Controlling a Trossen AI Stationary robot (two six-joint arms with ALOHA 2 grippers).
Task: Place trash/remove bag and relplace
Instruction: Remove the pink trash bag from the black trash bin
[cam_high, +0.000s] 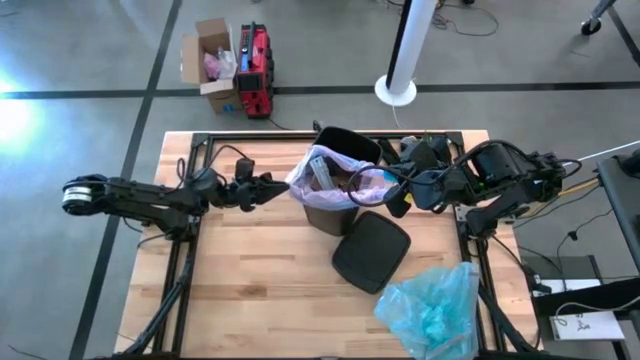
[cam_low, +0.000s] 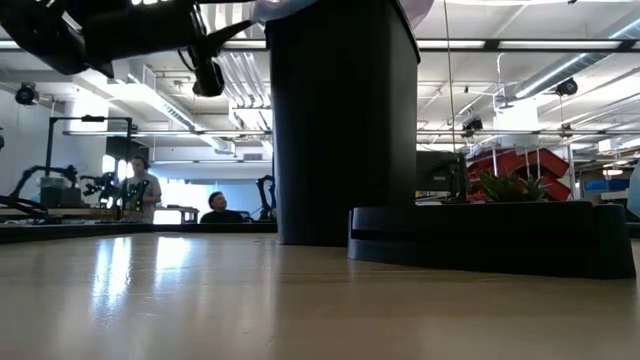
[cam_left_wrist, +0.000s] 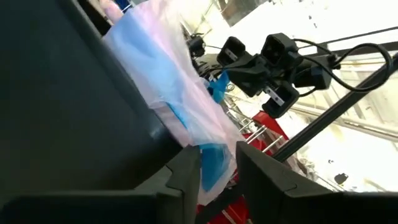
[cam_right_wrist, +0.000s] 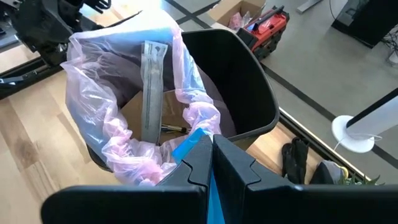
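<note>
The light wooden surface (cam_high: 260, 290) carries a tall black plastic bin (cam_high: 335, 180), which stands between the two sets of fingers, and inside that bin sits the thin translucent pink-lavender plastic liner bag (cam_high: 335, 178), its rim gathered up and partly freed from the bin's edge. Crumpled brown paper trash (cam_right_wrist: 134, 112) is seen low inside the liner, below the right fingers, so the step in hand is judged to be lifting the full liner out. A flat black lid (cam_high: 371, 250) lies on the surface just in front of the bin, toward its right, and a crinkly light blue replacement bag (cam_high: 432, 308) rests close to the lid, apart from the bin. The right fingers (cam_right_wrist: 210, 163) are fully closed on the liner's rim at its blue tie (cam_right_wrist: 186, 149), just above the bin's near edge. The left fingers (cam_left_wrist: 216, 163) stand narrowly apart with the opposite hem of the liner and a blue patch of it between them; whether it is truly clamped cannot be told. A firm bite on that hem should be confirmed first. Both sides are then best raised evenly and straight up, so that the thin film is not torn on the bin's edge, the trash is not spilled, and the bin is not tipped.
</note>
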